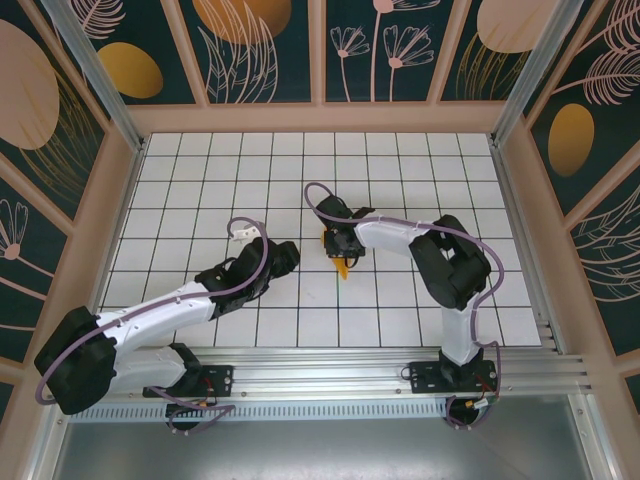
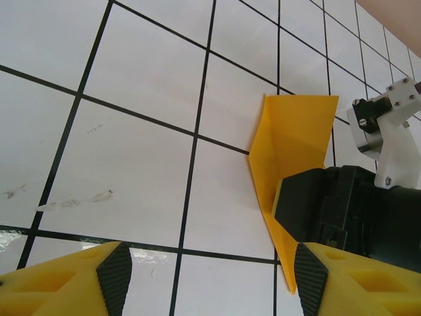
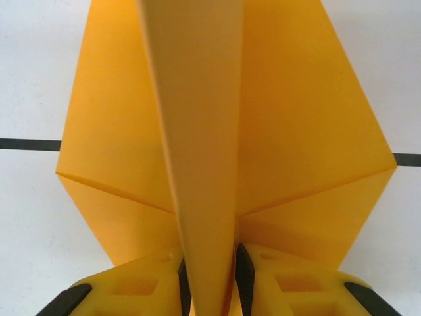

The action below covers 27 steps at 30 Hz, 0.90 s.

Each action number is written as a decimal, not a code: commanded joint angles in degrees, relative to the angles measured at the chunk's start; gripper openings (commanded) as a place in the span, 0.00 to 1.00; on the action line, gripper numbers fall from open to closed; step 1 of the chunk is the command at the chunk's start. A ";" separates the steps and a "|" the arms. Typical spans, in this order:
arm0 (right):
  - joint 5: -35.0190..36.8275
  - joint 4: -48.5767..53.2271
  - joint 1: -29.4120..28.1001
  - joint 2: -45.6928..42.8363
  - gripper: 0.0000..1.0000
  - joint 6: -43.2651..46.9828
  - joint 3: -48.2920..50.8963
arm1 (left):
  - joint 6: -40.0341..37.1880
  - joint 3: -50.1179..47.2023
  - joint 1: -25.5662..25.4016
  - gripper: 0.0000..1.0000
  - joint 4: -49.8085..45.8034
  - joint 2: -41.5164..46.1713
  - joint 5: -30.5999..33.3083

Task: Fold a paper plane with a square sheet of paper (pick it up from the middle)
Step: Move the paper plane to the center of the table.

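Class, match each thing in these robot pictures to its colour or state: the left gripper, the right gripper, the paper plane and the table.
Things:
1. left gripper
2. right gripper
3. paper plane
4. table

Descriptions:
A. white tiles with black lines
B. fingers closed on either side of a centre fold
C. orange-yellow, creased into flaps
D. open, nothing between its fingers

Pairs: 1-D, 2-B, 3-C, 4-A
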State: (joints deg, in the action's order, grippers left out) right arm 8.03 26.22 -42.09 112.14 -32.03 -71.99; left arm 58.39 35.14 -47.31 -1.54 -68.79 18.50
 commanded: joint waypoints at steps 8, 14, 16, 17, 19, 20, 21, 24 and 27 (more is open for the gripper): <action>0.10 0.36 0.69 6.01 0.34 -4.33 1.96 | -0.65 1.42 0.29 0.69 -0.04 -2.74 -0.49; 2.73 -0.74 -0.25 6.67 0.34 -8.00 2.31 | -0.73 1.59 0.32 0.69 -0.29 -2.51 -0.07; 3.65 0.47 -0.35 6.18 0.35 -7.98 1.05 | -0.90 1.71 0.29 0.69 -0.48 -2.48 0.21; 4.53 1.18 -0.37 5.60 0.35 -7.87 0.40 | -0.91 1.78 0.29 0.69 -0.57 -2.40 0.22; 6.16 1.90 -0.45 3.72 0.38 -7.64 -0.57 | -0.89 1.78 0.36 0.69 -0.57 -2.31 0.26; 6.32 2.26 -0.38 2.76 0.40 -7.24 -1.00 | -0.98 1.86 0.29 0.69 -0.57 -2.31 0.23; 6.70 3.15 -0.37 1.63 0.42 -6.82 -2.00 | -0.94 1.87 0.29 0.69 -0.57 -2.18 0.35; 7.36 4.54 -0.37 -1.50 0.49 -5.53 -4.35 | -1.08 1.87 0.29 0.69 -0.57 -1.87 0.68; 7.09 5.64 -0.45 -4.15 0.56 -4.63 -5.92 | -1.27 2.22 0.38 0.69 -0.61 -2.01 0.73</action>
State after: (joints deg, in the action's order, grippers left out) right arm 13.28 28.47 -42.68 112.36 -37.58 -75.20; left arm 58.17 35.40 -47.27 -1.56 -71.42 18.33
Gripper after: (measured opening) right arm 0.544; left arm 0.688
